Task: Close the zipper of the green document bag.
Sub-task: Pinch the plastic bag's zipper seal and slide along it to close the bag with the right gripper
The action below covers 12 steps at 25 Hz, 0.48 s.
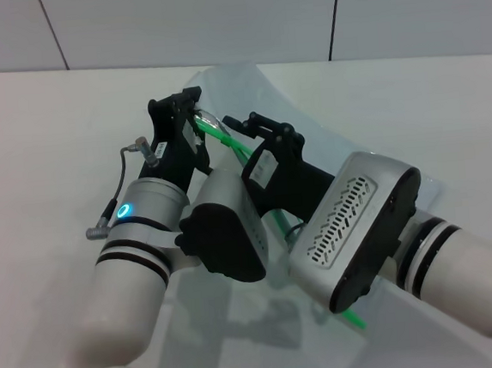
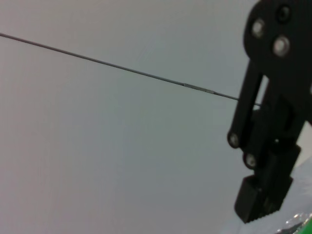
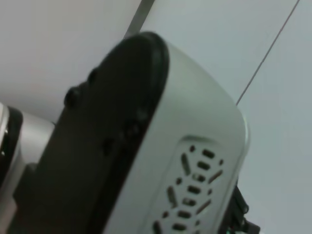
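Observation:
The green document bag (image 1: 250,84) is held up off the white table at its far end, translucent and pale, and both arms cross over it. Its bright green zipper (image 1: 225,137) runs diagonally from the far end toward me and shows again below the right wrist. My left gripper (image 1: 196,111) is at the zipper's far end, shut on a crumpled, lifted bit of the bag's edge. Just beside it, my right gripper (image 1: 245,125) sits over the zipper line; the slider is hidden. The left wrist view shows one black finger (image 2: 261,200) and a sliver of the green zipper (image 2: 304,227).
The white table (image 1: 44,141) spreads out left and right of the bag, with a panelled wall (image 1: 214,14) behind it. The right wrist view is filled by a grey vented arm housing (image 3: 195,161). The arms hide the bag's middle.

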Each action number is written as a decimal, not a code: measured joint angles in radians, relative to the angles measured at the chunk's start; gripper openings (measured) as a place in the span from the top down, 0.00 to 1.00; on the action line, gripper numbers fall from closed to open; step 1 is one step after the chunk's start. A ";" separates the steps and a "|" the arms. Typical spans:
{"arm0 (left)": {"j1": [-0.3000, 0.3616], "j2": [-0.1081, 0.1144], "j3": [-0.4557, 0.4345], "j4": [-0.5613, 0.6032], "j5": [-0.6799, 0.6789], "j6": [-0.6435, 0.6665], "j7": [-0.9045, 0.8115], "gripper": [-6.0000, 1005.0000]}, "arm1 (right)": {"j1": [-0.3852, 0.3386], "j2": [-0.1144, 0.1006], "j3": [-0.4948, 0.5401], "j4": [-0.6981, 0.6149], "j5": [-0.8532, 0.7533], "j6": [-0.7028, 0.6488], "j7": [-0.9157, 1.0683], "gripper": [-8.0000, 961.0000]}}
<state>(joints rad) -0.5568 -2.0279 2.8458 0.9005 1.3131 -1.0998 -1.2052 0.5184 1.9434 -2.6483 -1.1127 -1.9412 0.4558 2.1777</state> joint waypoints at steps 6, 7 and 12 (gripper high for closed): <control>-0.002 0.000 0.000 0.000 0.006 0.000 0.001 0.94 | 0.000 0.011 0.019 0.013 0.004 -0.001 -0.002 0.35; -0.002 0.000 0.000 0.000 0.008 0.000 0.001 0.94 | 0.000 0.014 0.023 0.018 0.004 -0.001 -0.002 0.35; -0.002 0.000 0.000 0.000 0.015 0.000 0.001 0.94 | 0.002 0.022 0.036 0.033 0.006 -0.006 -0.003 0.37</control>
<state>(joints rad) -0.5584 -2.0279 2.8455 0.9004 1.3277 -1.0999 -1.2041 0.5201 1.9651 -2.6121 -1.0800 -1.9349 0.4494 2.1750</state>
